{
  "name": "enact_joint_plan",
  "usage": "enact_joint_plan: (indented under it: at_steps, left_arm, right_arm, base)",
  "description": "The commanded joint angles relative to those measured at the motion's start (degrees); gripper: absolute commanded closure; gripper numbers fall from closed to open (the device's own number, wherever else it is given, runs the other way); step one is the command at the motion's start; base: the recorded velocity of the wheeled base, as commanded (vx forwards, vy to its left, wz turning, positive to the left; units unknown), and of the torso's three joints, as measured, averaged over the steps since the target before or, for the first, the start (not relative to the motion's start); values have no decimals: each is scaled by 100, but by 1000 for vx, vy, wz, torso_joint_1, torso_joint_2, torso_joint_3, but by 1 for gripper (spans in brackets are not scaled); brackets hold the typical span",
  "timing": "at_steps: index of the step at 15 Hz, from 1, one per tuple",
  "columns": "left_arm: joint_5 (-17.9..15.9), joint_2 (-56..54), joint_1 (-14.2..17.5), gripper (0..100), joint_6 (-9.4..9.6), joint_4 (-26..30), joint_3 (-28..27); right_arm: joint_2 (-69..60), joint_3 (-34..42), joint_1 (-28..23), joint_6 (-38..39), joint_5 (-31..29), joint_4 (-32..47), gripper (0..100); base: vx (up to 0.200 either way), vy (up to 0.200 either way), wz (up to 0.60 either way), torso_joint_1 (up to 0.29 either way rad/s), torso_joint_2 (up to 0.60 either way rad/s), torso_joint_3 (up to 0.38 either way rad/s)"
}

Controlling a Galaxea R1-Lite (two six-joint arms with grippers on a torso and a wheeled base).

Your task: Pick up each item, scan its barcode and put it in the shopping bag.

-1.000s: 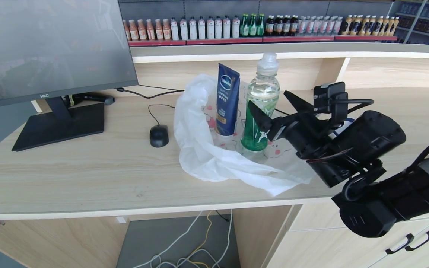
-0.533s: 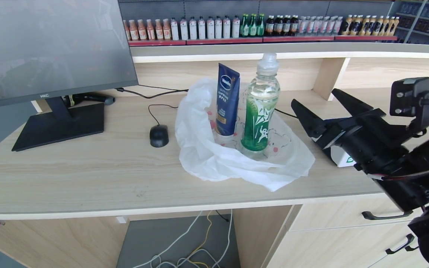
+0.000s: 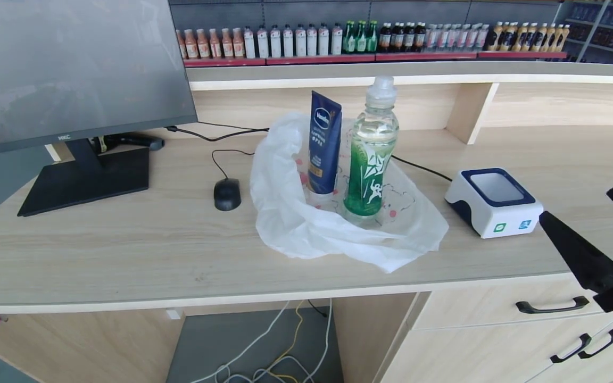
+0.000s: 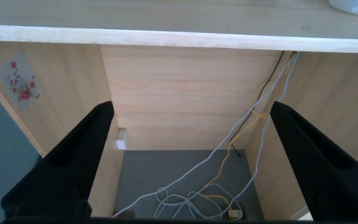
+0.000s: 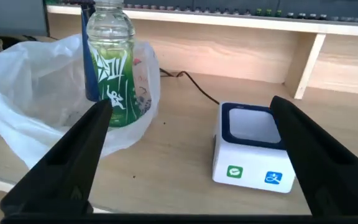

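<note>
A clear bottle with a green label (image 3: 371, 154) (image 5: 113, 68) and a blue tube (image 3: 324, 142) stand upright inside the white shopping bag (image 3: 306, 223) (image 5: 30, 93) in the middle of the counter. A white and blue barcode scanner (image 3: 493, 201) (image 5: 253, 149) sits to the bag's right. My right gripper (image 3: 604, 229) (image 5: 191, 155) is open and empty, near the counter's front edge, right of the scanner. My left gripper (image 4: 191, 162) is open and empty below the counter's front edge, facing the space underneath with its cables.
A monitor (image 3: 67, 69) on a black stand occupies the back left, with a black mouse (image 3: 227, 193) and its cable beside the bag. A raised shelf (image 3: 418, 72) runs along the counter's back. Drawers with black handles (image 3: 551, 307) lie under the right side.
My right arm has drawn back from the bottle to the right, leaving the bottle standing in the bag and uncovering the scanner. The bag's near edge has settled.
</note>
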Motion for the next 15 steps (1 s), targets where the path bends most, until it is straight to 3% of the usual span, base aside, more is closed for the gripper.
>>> enact_joint_plan:
  at_steps: [1,2,6,7,8,11,15]
  left_arm:
    - [0,-2,1,0,2,-1,0]
    - [0,-2,1,0,2,-1,0]
    - [0,-2,1,0,2,-1,0]
    - [0,-2,1,0,2,-1,0]
    - [0,-2,1,0,-7,-1,0]
    - [0,-2,1,0,2,-1,0]
    - [0,-2,1,0,2,-1,0]
  right_arm:
    - [-1358,190,-327,42,-17,943,0]
    - [-1842,190,-318,42,-9,1743,0]
    - [-4786,181,-309,-2,9,6358,0]
    - [-4786,181,-309,-2,9,6358,0]
    - [-5911,76,-309,-11,18,7799,0]
    - [-6711,155,-309,-11,18,8555,0]
    - [-6711,164,-309,139,0,8757,0]
  base:
    - [0,0,0,0,0,0]
    - [0,0,0,0,0,0]
    - [0,0,0,0,0,0]
    - [0,0,0,0,0,0]
    - [0,0,0,0,0,0]
    - [0,0,0,0,0,0]
    - [0,0,0,0,0,0]
